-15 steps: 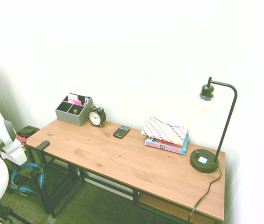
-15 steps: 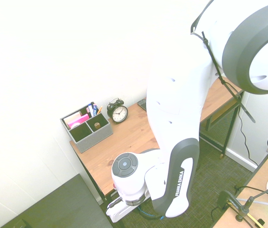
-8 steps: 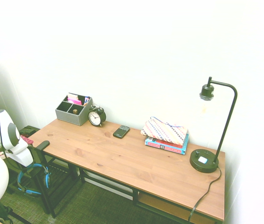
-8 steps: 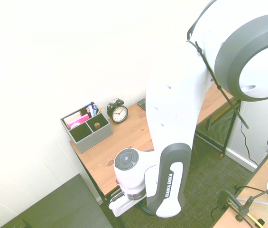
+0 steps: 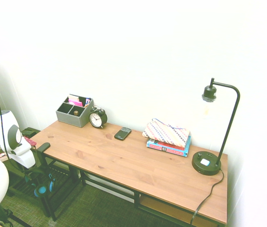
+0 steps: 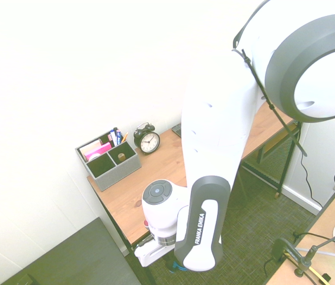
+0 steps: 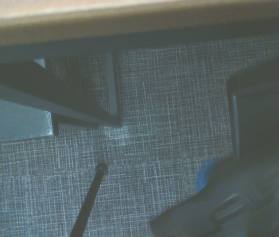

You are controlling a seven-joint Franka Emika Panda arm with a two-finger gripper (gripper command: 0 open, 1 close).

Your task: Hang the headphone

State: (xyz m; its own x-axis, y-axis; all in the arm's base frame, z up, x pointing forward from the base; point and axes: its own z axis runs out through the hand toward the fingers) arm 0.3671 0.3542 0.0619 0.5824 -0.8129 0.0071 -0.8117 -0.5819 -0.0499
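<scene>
The state of the jaws of the white two-finger gripper cannot be told; a grip is neither confirmed nor excluded. The over-ear headphone with blue padded headband and round, blue-faced ear cups is located at 5 o'clock from the gripper in the first exterior view, below desktop level. The black rounded bracket is seen at 1 to 2 o'clock, at the end of the brown wooden desk. Whether the headphone is borne by it cannot be determined.

The headphone is judged light, with a springy band and cups liable to swing. The padded crown should be gripped centrally; the cups should not be squeezed. "FRANKA EMIKA" is read on the white robot arm. Print on the blue-and-red book is not legible.
</scene>
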